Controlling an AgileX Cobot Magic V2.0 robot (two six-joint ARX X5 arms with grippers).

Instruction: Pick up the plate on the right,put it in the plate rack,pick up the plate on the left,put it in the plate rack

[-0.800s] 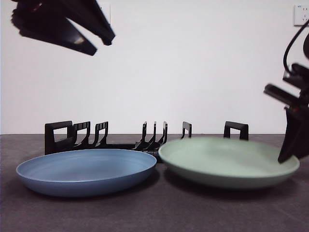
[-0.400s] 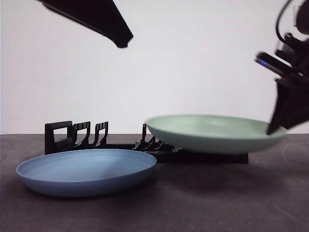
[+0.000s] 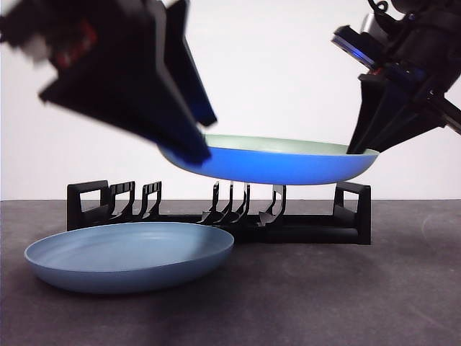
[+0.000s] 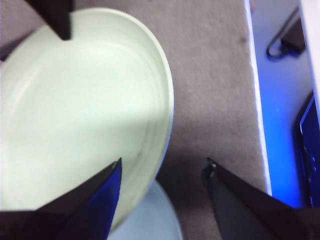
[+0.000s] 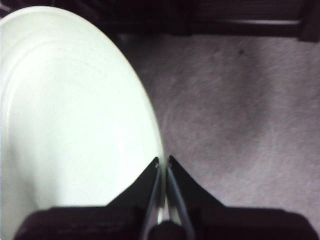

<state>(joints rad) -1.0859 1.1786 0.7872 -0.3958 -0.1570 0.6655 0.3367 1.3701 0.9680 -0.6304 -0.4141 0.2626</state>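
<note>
Right end effector (image 5: 163,162) pinches the green plate (image 3: 288,157) by its rim above the plate rack (image 3: 216,213); left end effector (image 4: 162,175), spread wide, seemingly straddles the far edge and could knock it loose

The front view looks level across the table from low and near, while each wrist view looks steeply down from close above, and all three share the raised green plate (image 3: 288,155) (image 4: 75,115) (image 5: 65,115), seen edge-on in front and face-on from the wrists.
</note>
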